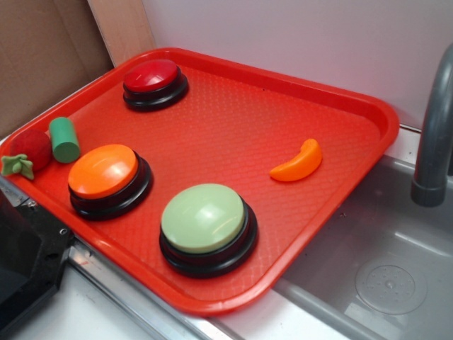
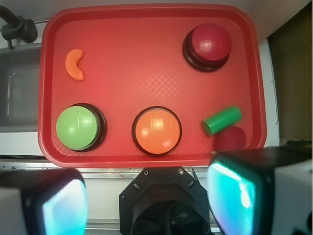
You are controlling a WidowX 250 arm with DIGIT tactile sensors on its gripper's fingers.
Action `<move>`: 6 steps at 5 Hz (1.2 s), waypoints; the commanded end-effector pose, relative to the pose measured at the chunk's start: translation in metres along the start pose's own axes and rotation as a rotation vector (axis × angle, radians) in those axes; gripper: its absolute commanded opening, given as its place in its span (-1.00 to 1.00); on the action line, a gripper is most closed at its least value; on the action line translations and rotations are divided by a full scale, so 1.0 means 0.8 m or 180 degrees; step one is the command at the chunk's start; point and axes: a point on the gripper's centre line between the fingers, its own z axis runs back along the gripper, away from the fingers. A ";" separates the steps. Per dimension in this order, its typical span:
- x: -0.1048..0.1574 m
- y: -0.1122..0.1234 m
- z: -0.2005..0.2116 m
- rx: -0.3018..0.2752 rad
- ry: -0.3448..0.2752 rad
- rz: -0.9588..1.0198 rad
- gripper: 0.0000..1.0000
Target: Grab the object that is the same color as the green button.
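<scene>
A red tray (image 1: pixel 368 106) beside a steel sink (image 1: pixel 396 269) held three dome buttons; the green button (image 1: pixel 204 218) sat at the lower centre of the exterior frame, the orange button (image 1: pixel 104 171) to its left, the red button (image 1: pixel 151 76) at upper left; the green cylinder (image 1: pixel 64 139) lay on its side at the tray's left edge, just beside the strawberry toy (image 1: pixel 28 150); an orange crescent (image 1: pixel 298 161) lay right of centre; the pincer (image 2: pixel 146 205) hung released at the wrist view's bottom, its fingers (image 2: pixel 234 196) spread wide, clear of everything
</scene>
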 end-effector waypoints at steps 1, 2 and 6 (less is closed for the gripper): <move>0.000 0.000 0.000 0.0000 0.0000 0.0000 1.00; 0.005 0.038 -0.048 0.0123 0.0034 0.0502 1.00; -0.010 0.131 -0.188 0.0373 -0.0300 0.1903 1.00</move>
